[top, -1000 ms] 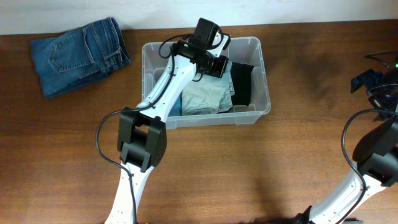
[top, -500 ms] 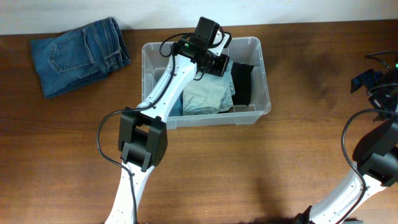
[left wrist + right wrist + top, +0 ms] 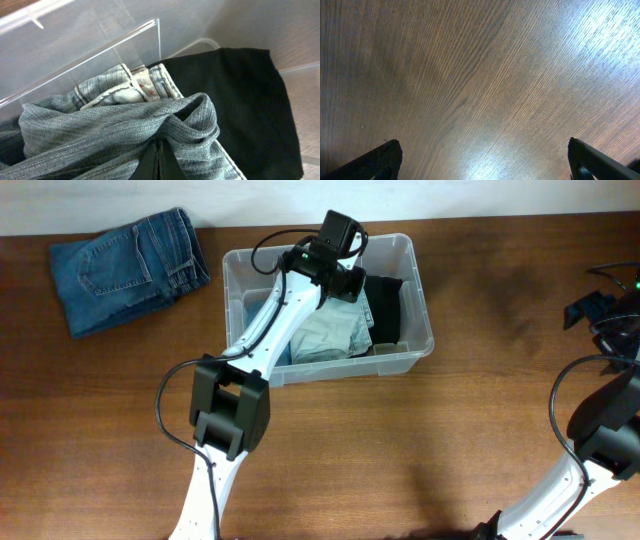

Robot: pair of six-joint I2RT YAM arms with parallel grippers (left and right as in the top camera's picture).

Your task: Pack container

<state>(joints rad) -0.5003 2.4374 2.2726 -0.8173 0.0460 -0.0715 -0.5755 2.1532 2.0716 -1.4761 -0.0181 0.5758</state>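
The clear plastic container (image 3: 421, 300) sits at the back middle of the table. Inside lie pale grey-green jeans (image 3: 330, 335) and a black garment (image 3: 386, 308). My left gripper (image 3: 352, 288) reaches into the container and is shut and empty, pressing against the pale jeans (image 3: 115, 135); its fingertips (image 3: 158, 162) push on the bunched cloth beside the black garment (image 3: 250, 100). The container wall (image 3: 90, 45) shows behind. My right gripper (image 3: 482, 160) is open and empty above bare table at the far right (image 3: 600, 315).
Folded blue jeans (image 3: 125, 268) lie on the table at the back left, outside the container. The wooden table (image 3: 400, 450) spreads around. A light wall edge runs along the back.
The container has shifted slightly left and tilted, and the pale jeans have bunched up with my left gripper's push. The right arm has not moved.
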